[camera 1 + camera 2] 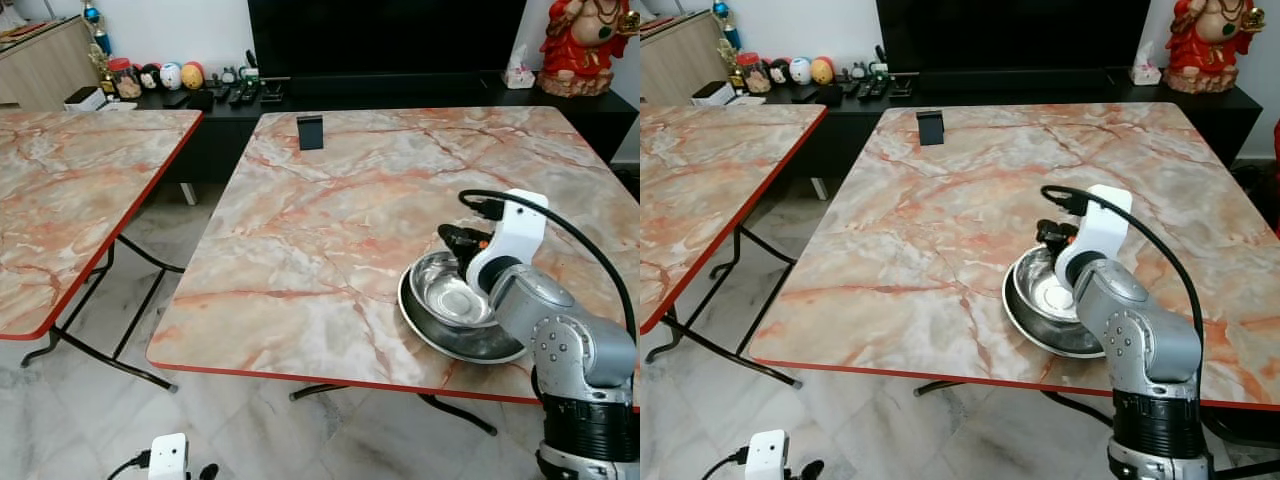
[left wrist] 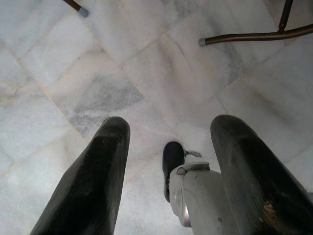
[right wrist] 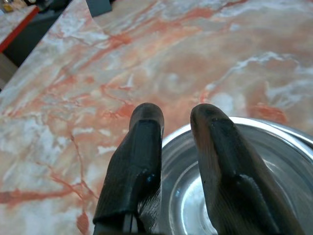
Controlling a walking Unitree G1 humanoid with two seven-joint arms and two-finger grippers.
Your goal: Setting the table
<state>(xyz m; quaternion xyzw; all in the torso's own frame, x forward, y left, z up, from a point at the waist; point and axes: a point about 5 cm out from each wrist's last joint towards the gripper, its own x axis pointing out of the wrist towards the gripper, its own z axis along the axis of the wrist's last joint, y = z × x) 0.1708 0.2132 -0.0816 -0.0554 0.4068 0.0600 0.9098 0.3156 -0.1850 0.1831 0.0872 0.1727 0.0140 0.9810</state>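
Observation:
A shiny steel bowl (image 1: 448, 292) sits inside a wider steel plate (image 1: 466, 347) near the front right of the marble table (image 1: 330, 230). My right gripper (image 3: 177, 113) is at the bowl's far rim. One finger (image 3: 139, 147) is outside the rim and the other hovers over the bowl, not closed on the rim. The silver right arm (image 1: 560, 340) reaches in from the lower right. My left gripper (image 2: 168, 128) hangs low over the marble floor, fingers wide apart and holding nothing.
A small black block (image 1: 311, 131) stands at the table's far edge. A second marble table (image 1: 70, 190) is to the left, with a gap of floor between. A dark console (image 1: 230, 100) with small items and a red figurine (image 1: 585, 45) line the back wall.

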